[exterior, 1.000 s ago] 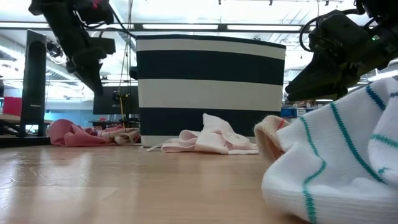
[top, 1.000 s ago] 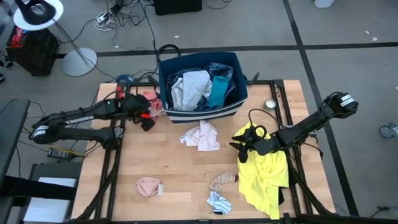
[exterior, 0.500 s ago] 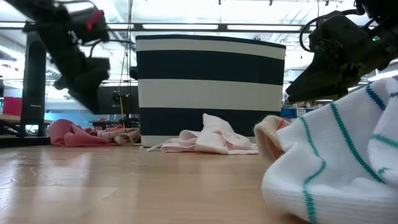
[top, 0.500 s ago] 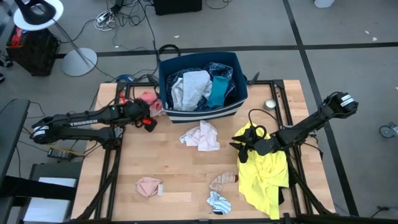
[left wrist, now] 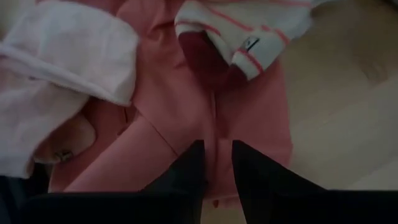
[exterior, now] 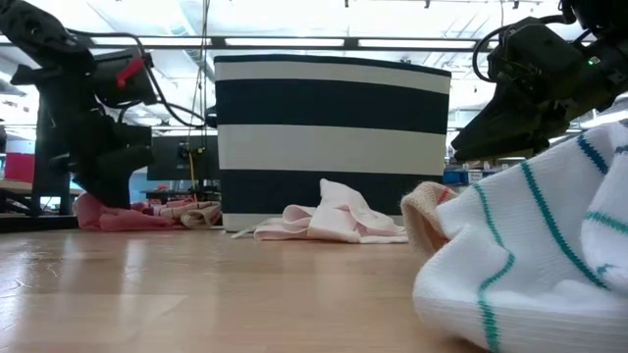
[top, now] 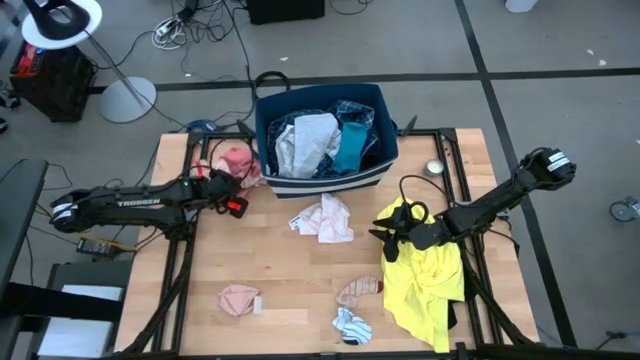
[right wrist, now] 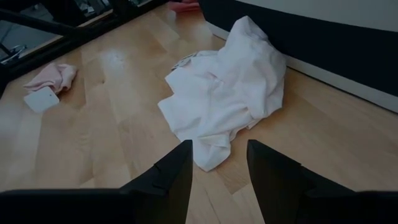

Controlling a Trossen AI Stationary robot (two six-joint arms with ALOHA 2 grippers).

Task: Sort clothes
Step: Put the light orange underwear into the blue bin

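Now lowered from mid-air beside the striped bin (top: 322, 130): left claw (left wrist: 216, 163), fingers narrowly apart, onto pink garment (left wrist: 186, 112) at table (top: 280, 265) rear-left, grasp imminent; right claw (right wrist: 219, 163) parted, idle over yellow shirt (top: 425, 285).

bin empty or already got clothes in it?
Already holding clothes. The high view shows the navy bin with a grey-white piece, a teal piece and a plaid piece piled inside.
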